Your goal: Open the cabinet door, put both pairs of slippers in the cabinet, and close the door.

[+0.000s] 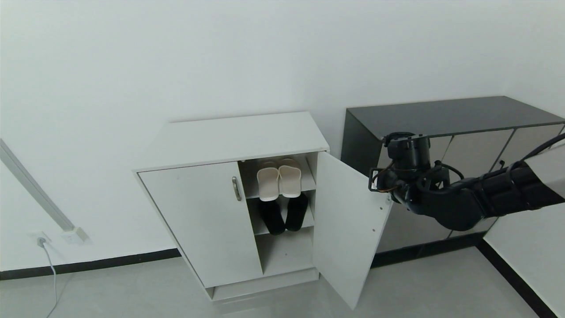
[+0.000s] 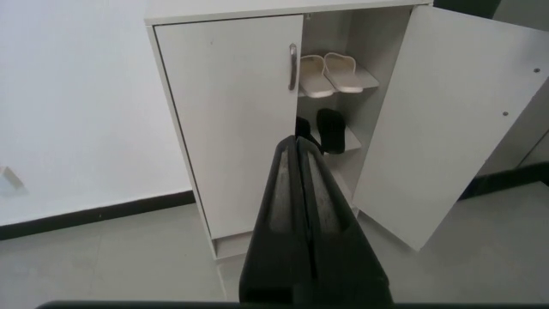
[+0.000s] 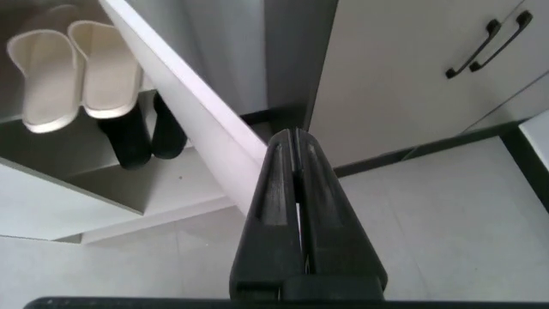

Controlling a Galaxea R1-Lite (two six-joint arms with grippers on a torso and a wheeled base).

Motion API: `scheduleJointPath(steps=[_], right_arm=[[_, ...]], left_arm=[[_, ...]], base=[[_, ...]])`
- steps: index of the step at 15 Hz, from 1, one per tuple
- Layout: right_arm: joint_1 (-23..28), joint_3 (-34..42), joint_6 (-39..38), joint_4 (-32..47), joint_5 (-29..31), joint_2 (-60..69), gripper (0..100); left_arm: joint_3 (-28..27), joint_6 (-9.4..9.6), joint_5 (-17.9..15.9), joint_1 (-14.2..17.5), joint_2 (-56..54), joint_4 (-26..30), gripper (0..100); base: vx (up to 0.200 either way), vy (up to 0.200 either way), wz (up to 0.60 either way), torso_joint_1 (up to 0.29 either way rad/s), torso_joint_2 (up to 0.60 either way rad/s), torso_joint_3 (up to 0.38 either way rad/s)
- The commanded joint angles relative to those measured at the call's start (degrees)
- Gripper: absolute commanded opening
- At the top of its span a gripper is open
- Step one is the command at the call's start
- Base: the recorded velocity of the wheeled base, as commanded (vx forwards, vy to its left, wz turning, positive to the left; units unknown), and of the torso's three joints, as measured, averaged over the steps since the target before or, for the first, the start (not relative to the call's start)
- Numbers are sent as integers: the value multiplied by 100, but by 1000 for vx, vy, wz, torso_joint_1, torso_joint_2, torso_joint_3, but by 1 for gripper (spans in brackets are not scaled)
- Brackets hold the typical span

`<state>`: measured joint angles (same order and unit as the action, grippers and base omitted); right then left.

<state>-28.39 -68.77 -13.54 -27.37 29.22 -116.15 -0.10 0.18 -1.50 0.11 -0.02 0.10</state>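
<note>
The white cabinet (image 1: 229, 141) stands against the wall with its right door (image 1: 348, 225) swung open and its left door (image 1: 198, 221) closed. A white pair of slippers (image 1: 279, 179) lies on the upper shelf, a black pair (image 1: 283, 214) on the shelf below. My right gripper (image 1: 374, 180) is at the open door's outer edge, behind the panel. In the right wrist view it (image 3: 297, 137) is shut, its tip against the door (image 3: 184, 99). My left gripper (image 2: 298, 146) is shut on nothing, held well back from the cabinet front.
A dark sideboard (image 1: 441, 115) with grey doors stands right of the cabinet, close behind the open door. A wall socket with a cable (image 1: 42, 241) is low on the left wall. Bare grey floor (image 1: 132, 296) lies in front.
</note>
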Motion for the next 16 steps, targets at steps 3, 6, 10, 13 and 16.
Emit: scheduleJointPath(steps=[3,6,10,13,16], right_arm=[[167,-102,-17,-23,-127,-285,0],[255,-146,-34,-23,-224,-426,0],[264,-137,-26,-5,-233,-426,0],[220,-102,-34,-5,-233,-426,0],[-17,92,-26,-5,-224,-303,0]], left_arm=[[1,-1,1,7,2,-1,0],[1,-1,1,7,2,-1,0],[1,-1,1,7,2,-1,0],[1,-1,1,7,2,-1,0],[1,-1,1,7,2,-1,0]], base=[[0,0,0,0,0,0],[0,0,0,0,0,0],[0,0,0,0,0,0],[0,0,0,0,0,0],[0,0,0,0,0,0]])
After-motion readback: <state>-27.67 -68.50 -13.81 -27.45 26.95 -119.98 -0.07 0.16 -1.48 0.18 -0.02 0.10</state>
